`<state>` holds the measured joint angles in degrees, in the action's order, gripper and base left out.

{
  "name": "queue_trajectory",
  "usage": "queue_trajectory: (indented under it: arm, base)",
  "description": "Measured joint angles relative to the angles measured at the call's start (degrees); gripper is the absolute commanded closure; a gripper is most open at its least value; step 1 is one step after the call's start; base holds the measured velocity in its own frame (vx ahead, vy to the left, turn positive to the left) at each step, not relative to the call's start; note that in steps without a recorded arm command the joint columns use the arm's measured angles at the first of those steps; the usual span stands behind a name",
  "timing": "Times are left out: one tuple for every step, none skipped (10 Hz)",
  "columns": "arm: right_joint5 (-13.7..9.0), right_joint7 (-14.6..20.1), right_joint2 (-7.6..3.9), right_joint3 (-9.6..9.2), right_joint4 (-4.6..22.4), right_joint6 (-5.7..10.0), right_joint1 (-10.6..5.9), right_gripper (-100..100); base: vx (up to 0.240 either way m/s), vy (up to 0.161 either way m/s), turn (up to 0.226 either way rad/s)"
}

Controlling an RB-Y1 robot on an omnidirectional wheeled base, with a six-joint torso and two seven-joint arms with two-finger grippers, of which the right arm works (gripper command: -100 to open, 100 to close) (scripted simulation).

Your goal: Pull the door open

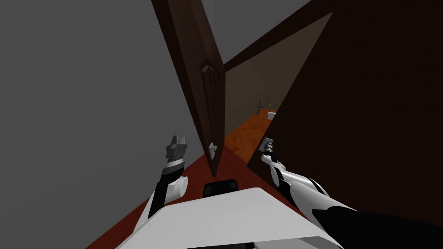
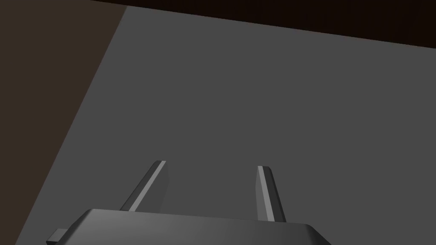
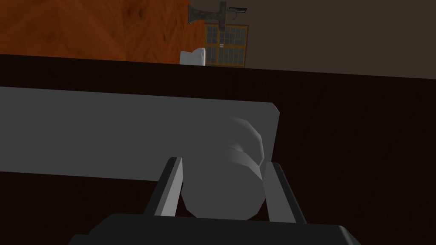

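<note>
Closest in, the right gripper [image 3: 223, 162] is clamped on a rounded grey door handle [image 3: 225, 187], one finger pressed to each side of it. The handle sits on a flat grey plate [image 3: 127, 132] fixed to a very dark brown door [image 1: 367, 108], which takes up the whole right side of the head view, with the gripper at its near edge. A plain grey wall [image 1: 78, 108] covers the left side. Between them stands a second dark brown door leaf [image 1: 194, 78], seen almost edge-on, with its own small pale handle [image 1: 212, 148] low on it. Orange wood floor [image 1: 246, 134] shows through the gap between the two leaves. The left gripper [image 1: 176, 145] hangs just beside the grey wall, fingers spread apart and holding nothing. Far off through the gap are a gridded window [image 3: 225, 44] and a small white object [image 3: 193, 56].
</note>
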<state>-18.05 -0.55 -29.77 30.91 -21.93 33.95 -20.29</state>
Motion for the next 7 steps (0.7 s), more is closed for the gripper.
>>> queue_trajectory:
  arm:
    - [0.28,0.32,0.54,-0.55,-0.86,-0.16,0.39,100]
    - [0.73,0.87,0.67,-1.43,-0.25,-0.02,-0.14,100]
    - [1.14,1.47,0.76,-2.22,0.00,0.16,-0.39,100]
    - [1.45,1.82,1.05,-2.80,-0.40,0.05,-0.39,100]
    - [1.53,1.87,1.35,-2.96,-0.33,-0.10,-0.28,100]
    - [1.62,1.86,1.70,-3.15,-1.26,-0.55,-0.08,100]
    - [1.82,1.97,1.91,-3.52,-1.77,-0.71,-0.26,100]
  base:
    - [-0.253,0.042,0.034]
    - [-0.244,0.062,0.049]
    - [-0.224,0.066,0.028]
    - [-0.100,0.034,0.020]
    - [-0.167,0.015,0.039]
    - [-0.230,0.007,0.057]
    - [-0.215,-0.009,0.062]
